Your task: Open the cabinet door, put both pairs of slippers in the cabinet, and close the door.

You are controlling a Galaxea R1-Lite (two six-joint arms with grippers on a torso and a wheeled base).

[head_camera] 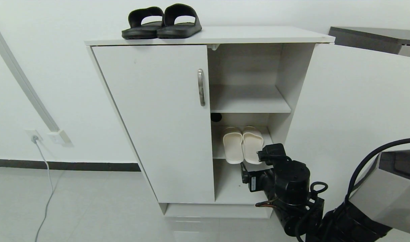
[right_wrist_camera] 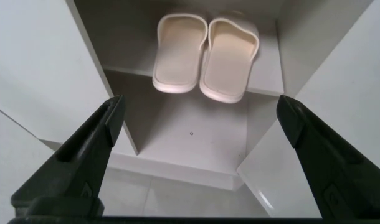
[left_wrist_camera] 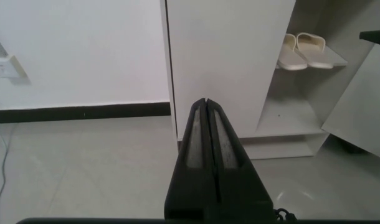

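With fingers spread apart, the right gripper (right_wrist_camera: 200,104) is hovering before the white slippers (head_camera: 242,144) lying on a cabinet (head_camera: 151,117) shelf, while the left gripper (left_wrist_camera: 205,109) is pressing its fingers together.

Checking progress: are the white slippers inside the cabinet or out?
Inside: the white slippers sit side by side on a shelf of the cabinet, behind its open right door.

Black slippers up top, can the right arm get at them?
Probably: the black slippers lie uncovered near the front edge of the cabinet top; the right end effector is open, empty, but low.
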